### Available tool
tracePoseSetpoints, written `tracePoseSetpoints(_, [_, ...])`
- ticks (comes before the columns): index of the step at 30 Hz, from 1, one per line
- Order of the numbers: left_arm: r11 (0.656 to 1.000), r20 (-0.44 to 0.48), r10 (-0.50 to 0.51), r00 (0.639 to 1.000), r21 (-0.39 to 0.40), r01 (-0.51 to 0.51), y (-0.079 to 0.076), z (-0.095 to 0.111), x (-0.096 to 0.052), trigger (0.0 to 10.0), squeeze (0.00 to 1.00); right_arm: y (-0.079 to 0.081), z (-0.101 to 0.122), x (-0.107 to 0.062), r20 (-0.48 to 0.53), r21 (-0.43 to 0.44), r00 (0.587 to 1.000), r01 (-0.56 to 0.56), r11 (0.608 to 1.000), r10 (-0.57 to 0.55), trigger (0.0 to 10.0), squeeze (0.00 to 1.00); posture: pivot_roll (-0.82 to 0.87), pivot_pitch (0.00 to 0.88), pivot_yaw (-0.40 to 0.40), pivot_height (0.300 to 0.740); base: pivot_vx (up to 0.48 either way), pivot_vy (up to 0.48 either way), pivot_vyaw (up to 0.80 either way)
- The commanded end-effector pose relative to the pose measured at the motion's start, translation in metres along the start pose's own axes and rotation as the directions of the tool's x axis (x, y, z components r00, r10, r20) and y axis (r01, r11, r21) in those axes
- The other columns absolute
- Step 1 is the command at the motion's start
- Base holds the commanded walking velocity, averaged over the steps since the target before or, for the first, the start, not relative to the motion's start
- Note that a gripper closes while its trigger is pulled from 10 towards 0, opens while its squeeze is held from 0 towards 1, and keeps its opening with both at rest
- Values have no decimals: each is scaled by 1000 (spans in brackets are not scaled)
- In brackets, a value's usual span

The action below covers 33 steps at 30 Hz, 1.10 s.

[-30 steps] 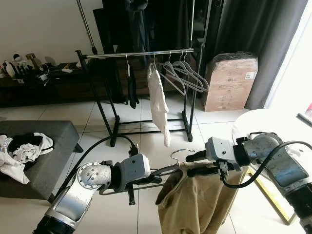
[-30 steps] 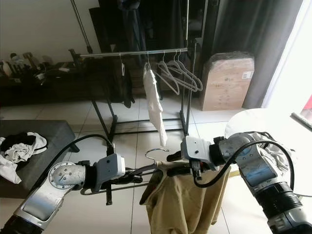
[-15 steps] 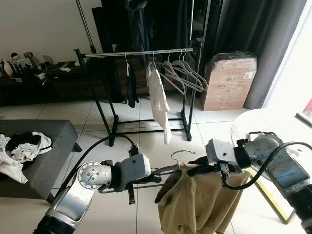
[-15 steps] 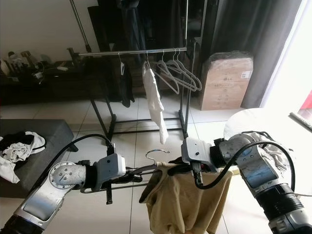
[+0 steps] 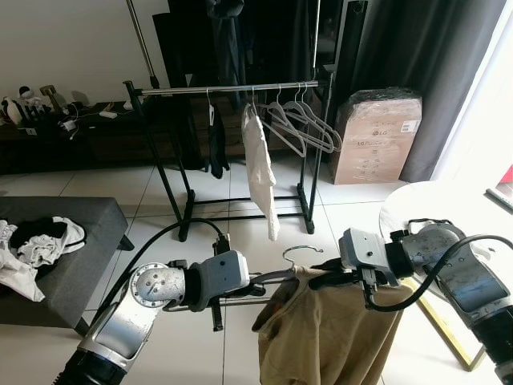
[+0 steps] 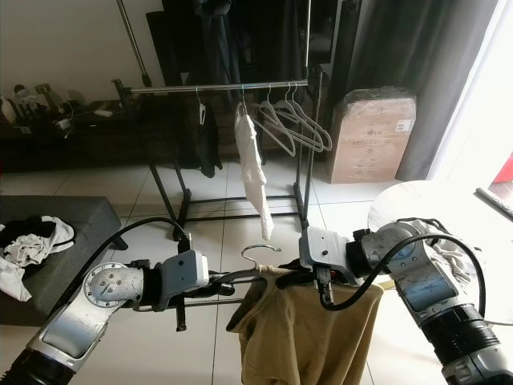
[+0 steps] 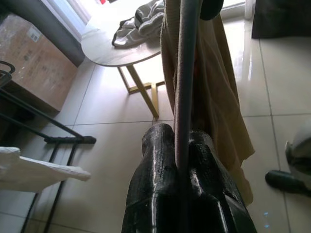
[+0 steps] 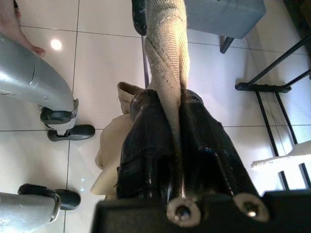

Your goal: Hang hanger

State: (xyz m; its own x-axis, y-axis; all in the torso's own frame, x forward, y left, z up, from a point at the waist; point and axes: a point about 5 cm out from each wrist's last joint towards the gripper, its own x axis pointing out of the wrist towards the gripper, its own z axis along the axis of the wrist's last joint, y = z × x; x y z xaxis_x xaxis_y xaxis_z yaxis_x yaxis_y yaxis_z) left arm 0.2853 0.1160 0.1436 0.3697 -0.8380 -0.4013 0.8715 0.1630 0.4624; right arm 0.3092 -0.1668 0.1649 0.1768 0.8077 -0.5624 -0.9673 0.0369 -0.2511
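A grey hanger (image 5: pixel 276 277) with a metal hook (image 5: pixel 300 251) carries a tan garment (image 5: pixel 333 333) in front of me, low over the tiled floor. My left gripper (image 5: pixel 258 284) is shut on the hanger's left arm; the left wrist view shows the hanger (image 7: pixel 185 82) clamped between its fingers (image 7: pixel 160 194). My right gripper (image 5: pixel 324 275) is shut on the tan garment at the hanger's right shoulder, cloth (image 8: pixel 167 73) pinched between its fingers (image 8: pixel 146 145). The clothes rack (image 5: pixel 228 88) stands further ahead, holding a white garment (image 5: pixel 260 168) and several empty hangers (image 5: pixel 309 124).
A grey ottoman (image 5: pixel 80 233) with loose clothes stands at the left. A cardboard box (image 5: pixel 377 136) sits right of the rack. A round white table (image 5: pixel 449 204) with gold legs is close on my right. Dark curtains hang behind.
The camera shifted slightly. The left arm edged a little toward the garment; the left gripper keeps its hold, and the right gripper has closed on the garment.
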Motion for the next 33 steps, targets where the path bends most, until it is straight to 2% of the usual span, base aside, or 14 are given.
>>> tracePoseSetpoints(1, [998, 57, 20, 998, 65, -24, 7, 16, 2, 10000, 0, 2, 8, 4, 39, -22, 999, -7, 1000, 8, 0, 0, -71, 17, 14, 740, 0, 0, 0])
tracePoseSetpoints(2, [998, 59, 19, 998, 59, -23, 7, 16, 3, 10000, 0, 2, 8, 4, 41, -21, 999, -6, 1000, 7, 0, 0, -71, 17, 14, 740, 0, 0, 0])
tracePoseSetpoints(3, [998, 58, 21, 998, 60, -24, 7, 16, 2, 10000, 227, 2, 8, 4, 41, -20, 999, -6, 1000, 7, 0, 0, -70, 17, 15, 740, 0, 0, 0])
tracePoseSetpoints(4, [998, 64, 23, 998, 49, -26, 8, 16, 2, 10000, 1000, 2, 7, 5, 40, -19, 999, -4, 1000, 5, 0, 0, -69, 18, 15, 740, 0, 0, 0])
tracePoseSetpoints(15, [999, 62, -23, 998, 39, 21, 6, 16, -3, 10000, 1000, 5, 0, 6, 21, -1, 1000, -1, 1000, 1, 0, 0, -67, 17, 17, 740, 0, 0, 0])
tracePoseSetpoints(18, [996, 35, -76, 996, 47, 75, 3, 14, -7, 10000, 1000, 4, -6, 5, -15, 0, 1000, 12, 1000, -12, 0, 0, -64, 17, 18, 740, 0, 0, 0])
tracePoseSetpoints(22, [995, 6, -92, 996, 49, 92, 5, 11, -14, 10000, 1000, 2, -14, 4, -62, -1, 997, 43, 999, -43, 0, 0, -61, 15, 18, 740, 0, 0, 0])
tracePoseSetpoints(24, [997, -24, -64, 998, 49, 65, 12, 8, -24, 10000, 1000, 0, -26, 2, -109, 11, 989, 99, 995, -97, 0, 0, -55, 19, 18, 740, 0, 0, 0])
tracePoseSetpoints(27, [999, -36, -21, 999, 37, 22, 18, 6, -33, 10000, 1000, -3, -34, 1, -128, 36, 976, 183, 983, -177, 0, 0, -54, 20, 18, 740, 0, 0, 0])
tracePoseSetpoints(33, [994, 6, 98, 995, -40, -98, 28, 8, -49, 10000, 1000, -7, -51, -4, -169, 90, 929, 348, 933, -330, 0, 0, -51, 28, 18, 740, 0, 0, 0])
